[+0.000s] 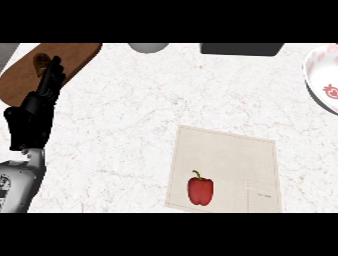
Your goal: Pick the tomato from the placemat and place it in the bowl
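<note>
A red vegetable with a green stem, shaped like a bell pepper [200, 190], lies on the lower left part of a beige placemat [227, 155] in the lower middle of the counter. A white bowl [321, 85] with red heart and strawberry marks sits at the right edge, partly cut off. My left hand [43, 97] stands at the left, fingers straight and pointing up, far from the vegetable and holding nothing. Only the fingertips of my right hand show, at the right edge over the bowl.
A brown wooden cutting board [65, 57] lies at the top left, behind my left hand's fingers. A grey round object [148, 47] and a dark rectangular object [242, 48] sit at the counter's far edge.
</note>
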Available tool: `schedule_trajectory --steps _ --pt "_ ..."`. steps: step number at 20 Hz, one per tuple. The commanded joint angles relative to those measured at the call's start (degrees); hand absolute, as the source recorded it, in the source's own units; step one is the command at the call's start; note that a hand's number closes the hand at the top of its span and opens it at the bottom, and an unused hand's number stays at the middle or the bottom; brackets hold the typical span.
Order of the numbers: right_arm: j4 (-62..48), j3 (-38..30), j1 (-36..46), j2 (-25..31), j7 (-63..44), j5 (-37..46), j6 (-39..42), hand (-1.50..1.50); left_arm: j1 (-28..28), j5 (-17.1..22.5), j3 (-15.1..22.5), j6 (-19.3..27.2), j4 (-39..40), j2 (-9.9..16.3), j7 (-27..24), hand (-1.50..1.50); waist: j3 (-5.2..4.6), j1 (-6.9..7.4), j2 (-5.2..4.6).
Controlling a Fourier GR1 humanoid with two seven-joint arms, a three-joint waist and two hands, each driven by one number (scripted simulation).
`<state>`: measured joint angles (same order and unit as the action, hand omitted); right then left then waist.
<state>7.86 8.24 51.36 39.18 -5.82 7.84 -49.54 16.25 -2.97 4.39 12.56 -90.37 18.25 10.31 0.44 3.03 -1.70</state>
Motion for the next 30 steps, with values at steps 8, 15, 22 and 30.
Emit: schedule_trajectory --steps 8,15,22,30 --pt "5.60 -13.08 -4.36 0.71 19.71 -11.58 6.65 -1.50 -1.43 0.77 -0.35 -1.01 -0.08 -0.64 -0.99 0.00 0.02 0.05 0.11" --pt "4.23 -20.47 -5.49 3.20 27.02 -17.08 10.99 -1.50 -3.71 -0.17 -0.83 -1.37 -0.36 -0.12 -2.32 0.00 -0.15 -0.39 0.57" --pt "8.14 -27.74 -14.41 1.89 36.40 -24.35 19.69 -1.50 -4.90 -1.26 -2.44 -0.68 1.29 -1.07 -3.41 0.00 -0.37 -2.80 1.49" --pt "17.42 -28.26 -26.63 1.44 39.98 -27.26 31.90 -1.50 -2.81 -2.56 -3.63 -1.03 -1.28 -1.71 0.95 0.00 -0.45 -3.43 1.82"
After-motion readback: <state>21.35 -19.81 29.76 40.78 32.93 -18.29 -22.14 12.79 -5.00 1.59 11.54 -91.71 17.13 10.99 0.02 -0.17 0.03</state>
